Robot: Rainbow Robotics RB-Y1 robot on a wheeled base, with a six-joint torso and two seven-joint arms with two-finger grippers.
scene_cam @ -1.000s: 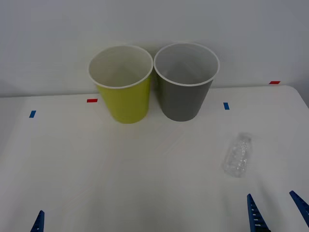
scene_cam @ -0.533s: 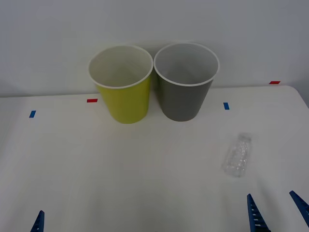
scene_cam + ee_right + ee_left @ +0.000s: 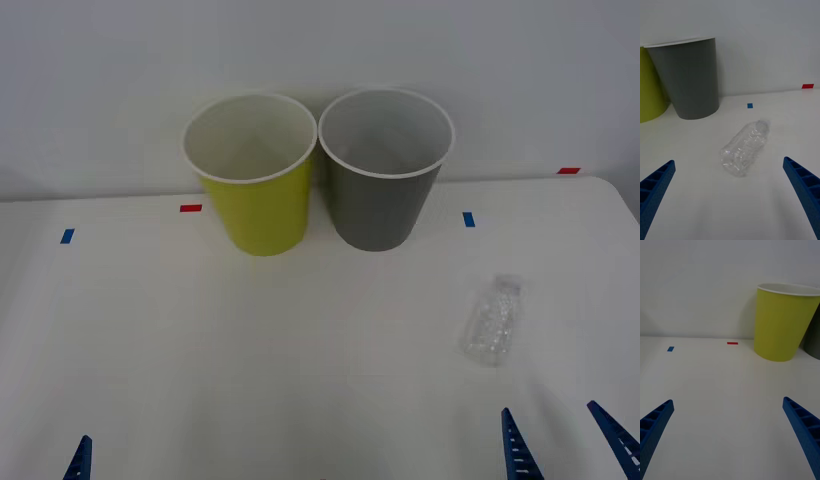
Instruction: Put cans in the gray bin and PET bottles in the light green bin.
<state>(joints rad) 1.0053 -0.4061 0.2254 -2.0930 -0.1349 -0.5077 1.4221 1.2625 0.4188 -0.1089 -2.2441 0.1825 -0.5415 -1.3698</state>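
Bottle: the PET bottle point(image 3: 491, 330) lies on its side at the front view's lower right, on the table point(image 3: 250, 360).
Right hand: the right hand point(image 3: 565, 445), released, sits at the bottom-right edge.
Left hand: the left hand point(image 3: 730, 435) is released, idle.
Risk: round, slick bottle may roll or squirt from the fingers.
Wrong-bin risk: the light green bin point(image 3: 252, 172) touches the gray bin point(image 3: 383, 168).

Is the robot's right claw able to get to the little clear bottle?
Probably yes. The right claw is open, and the bottle lies on its side on the bare table just ahead, with nothing between them.
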